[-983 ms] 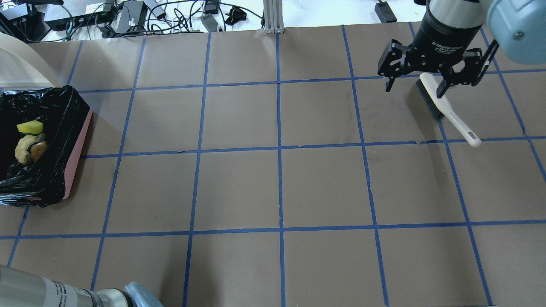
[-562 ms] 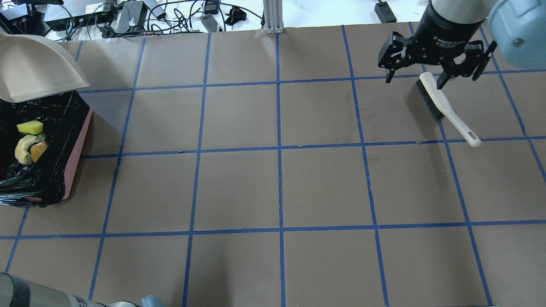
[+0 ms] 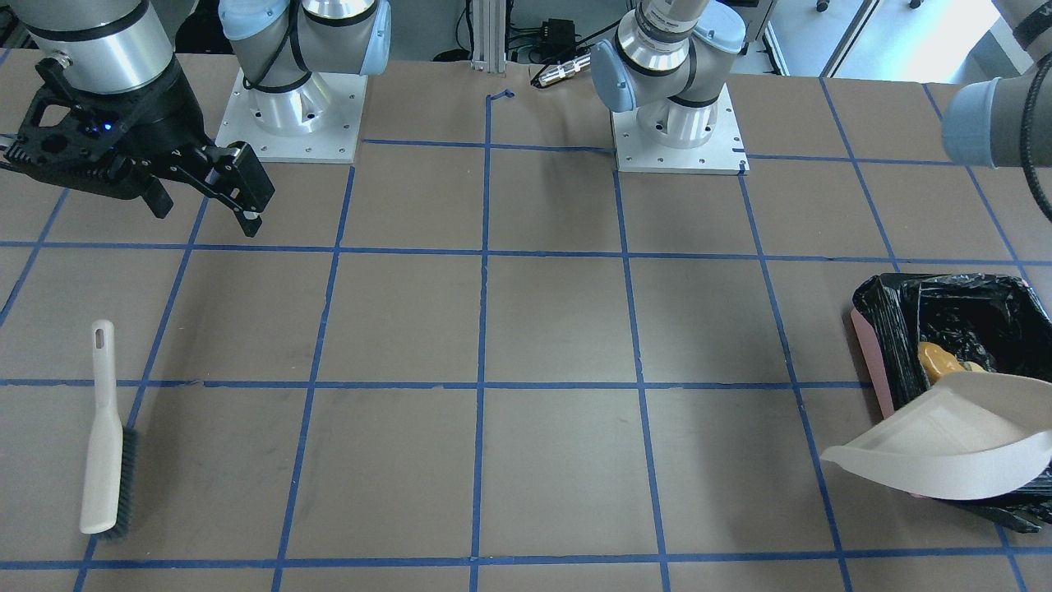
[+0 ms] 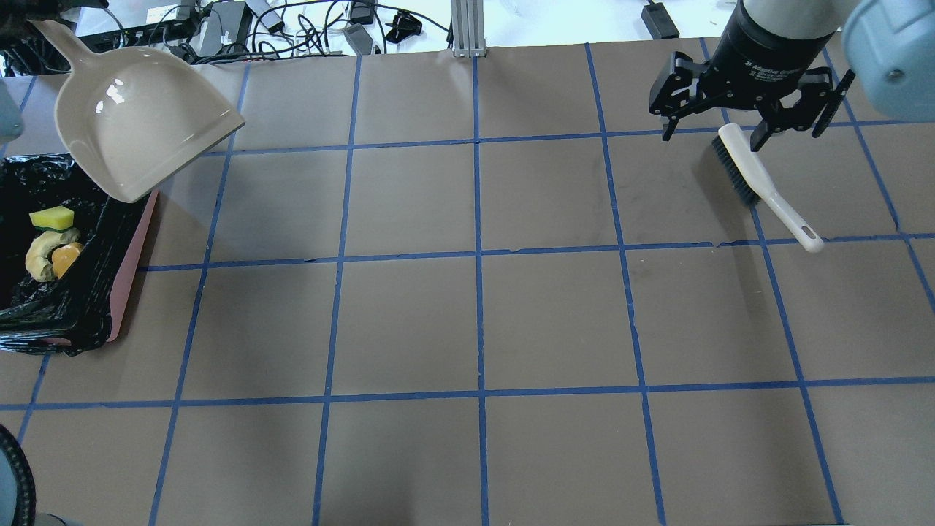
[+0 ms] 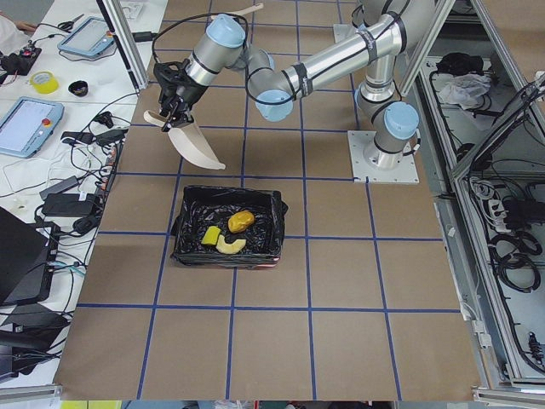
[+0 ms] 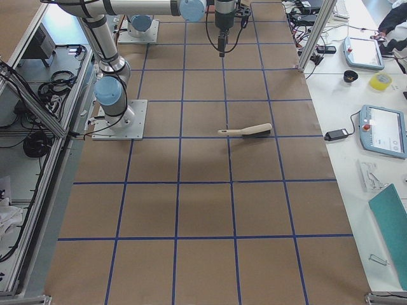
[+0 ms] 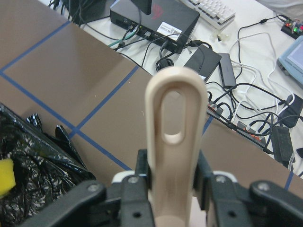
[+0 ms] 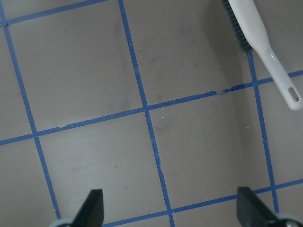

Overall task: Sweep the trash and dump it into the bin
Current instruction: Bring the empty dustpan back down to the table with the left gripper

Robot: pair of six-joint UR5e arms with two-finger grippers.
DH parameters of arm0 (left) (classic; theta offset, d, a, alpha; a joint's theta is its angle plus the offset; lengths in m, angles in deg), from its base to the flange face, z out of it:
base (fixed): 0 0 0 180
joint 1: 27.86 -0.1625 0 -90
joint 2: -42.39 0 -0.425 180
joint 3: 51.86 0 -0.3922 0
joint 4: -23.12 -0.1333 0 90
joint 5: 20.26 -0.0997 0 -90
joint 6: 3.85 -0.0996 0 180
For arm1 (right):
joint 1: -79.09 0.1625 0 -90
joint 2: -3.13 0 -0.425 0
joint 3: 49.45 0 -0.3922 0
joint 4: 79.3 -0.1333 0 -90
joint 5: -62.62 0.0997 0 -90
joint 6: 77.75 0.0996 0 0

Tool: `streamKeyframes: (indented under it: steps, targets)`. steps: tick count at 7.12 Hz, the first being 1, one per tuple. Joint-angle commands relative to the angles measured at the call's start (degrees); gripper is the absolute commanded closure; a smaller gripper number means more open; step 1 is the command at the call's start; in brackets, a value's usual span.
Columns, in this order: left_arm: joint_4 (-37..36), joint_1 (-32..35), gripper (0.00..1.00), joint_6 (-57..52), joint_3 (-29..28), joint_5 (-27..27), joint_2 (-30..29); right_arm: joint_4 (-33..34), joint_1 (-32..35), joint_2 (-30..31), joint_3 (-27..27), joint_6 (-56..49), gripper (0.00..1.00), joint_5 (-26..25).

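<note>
The three trash pieces lie in the bin (image 4: 131,248), a pink-sided box lined with a black bag at the table's left edge: a yellow wedge (image 4: 51,217), a tan croissant shape (image 4: 40,257) and a golden-brown lump (image 5: 241,221). My left gripper (image 7: 173,184) is shut on the handle of the beige dustpan (image 4: 139,124). It holds the empty pan tilted in the air, just past the bin's far end. My right gripper (image 4: 745,131) is open and empty, hovering to the left of the beige brush (image 4: 760,186), which lies flat on the table.
Cables, power bricks and electronics (image 4: 219,29) crowd the white bench beyond the table's far edge, close behind the dustpan. A metal post (image 4: 465,29) stands at the far middle. The brown table top (image 4: 475,321) is marked with a blue tape grid.
The dustpan has swung inward, coming fully into view. The right gripper has risen slightly.
</note>
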Motion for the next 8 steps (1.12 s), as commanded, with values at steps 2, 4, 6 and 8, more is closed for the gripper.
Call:
streamKeyframes:
  steps: [2,4,6,8]
  targets:
    - [9.7,5.8,1.00,29.3,0.5,-3.5,-1.3,0.2,-0.1,1.4,-0.8,0.0,0.00,0.2]
    - [15.6,7.4,1.00,42.4,0.5,-3.4,-3.4,0.4,-0.1,1.7,-0.8,0.2,0.00,0.4]
    - [21.3,8.0,1.00,55.3,0.5,-2.8,-6.7,0.2,0.0,1.7,-0.8,-0.1,0.00,0.2]
    - [25.0,7.9,1.00,57.9,0.1,-2.7,-8.9,0.0,0.1,1.6,-0.9,-7.3,0.00,-0.2]
